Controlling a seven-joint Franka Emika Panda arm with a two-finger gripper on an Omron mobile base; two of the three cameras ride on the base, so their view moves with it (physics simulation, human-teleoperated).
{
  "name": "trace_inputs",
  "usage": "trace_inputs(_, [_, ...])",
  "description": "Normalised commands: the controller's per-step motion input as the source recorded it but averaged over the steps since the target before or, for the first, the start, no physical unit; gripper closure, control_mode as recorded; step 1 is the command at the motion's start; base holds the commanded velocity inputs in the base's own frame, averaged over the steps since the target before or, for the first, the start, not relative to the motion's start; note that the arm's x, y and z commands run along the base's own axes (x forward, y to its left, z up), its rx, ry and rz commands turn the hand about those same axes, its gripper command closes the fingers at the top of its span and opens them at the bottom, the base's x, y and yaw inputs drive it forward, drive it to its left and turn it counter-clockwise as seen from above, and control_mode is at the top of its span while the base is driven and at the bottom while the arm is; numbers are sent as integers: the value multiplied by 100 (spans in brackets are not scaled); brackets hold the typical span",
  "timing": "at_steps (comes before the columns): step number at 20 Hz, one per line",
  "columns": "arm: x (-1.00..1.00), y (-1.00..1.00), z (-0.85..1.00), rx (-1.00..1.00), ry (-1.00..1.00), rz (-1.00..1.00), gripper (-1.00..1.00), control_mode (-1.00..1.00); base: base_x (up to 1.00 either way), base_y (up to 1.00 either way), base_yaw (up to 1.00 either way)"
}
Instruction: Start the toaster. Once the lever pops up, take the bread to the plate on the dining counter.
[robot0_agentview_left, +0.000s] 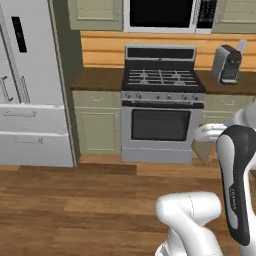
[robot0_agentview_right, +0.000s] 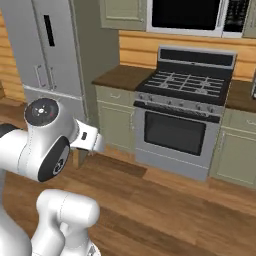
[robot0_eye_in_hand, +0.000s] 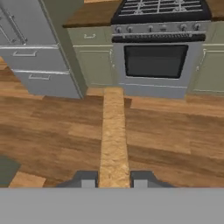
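Gripper (robot0_eye_in_hand: 113, 178): 2 fingers closed on the bread (robot0_eye_in_hand: 113, 135), slice edge-on, running forward from between the tips | ahead: stove (robot0_eye_in_hand: 158, 48), beyond open floor | done: bread apparently taken from toaster | left: carry to plate on dining counter, release.

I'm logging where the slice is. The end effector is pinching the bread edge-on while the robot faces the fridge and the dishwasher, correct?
Not quite: beside the fridge stands a stove, not a dishwasher, as the hand view shows. The end effector does pinch the bread edge-on.
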Motion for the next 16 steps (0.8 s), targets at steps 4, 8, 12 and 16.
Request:
trace_inputs(4, [0, 0, 0, 0, 0, 0, 100, 100, 87, 15, 71])
trace_inputs(8, [0, 0, 0, 0, 0, 0, 100, 100, 94, 3, 70])
trace_inputs(12, [0, 0, 0, 0, 0, 0, 100, 100, 91, 0, 68])
trace_inputs(16, [0, 0, 0, 0, 0, 0, 100, 100, 83, -10, 67])
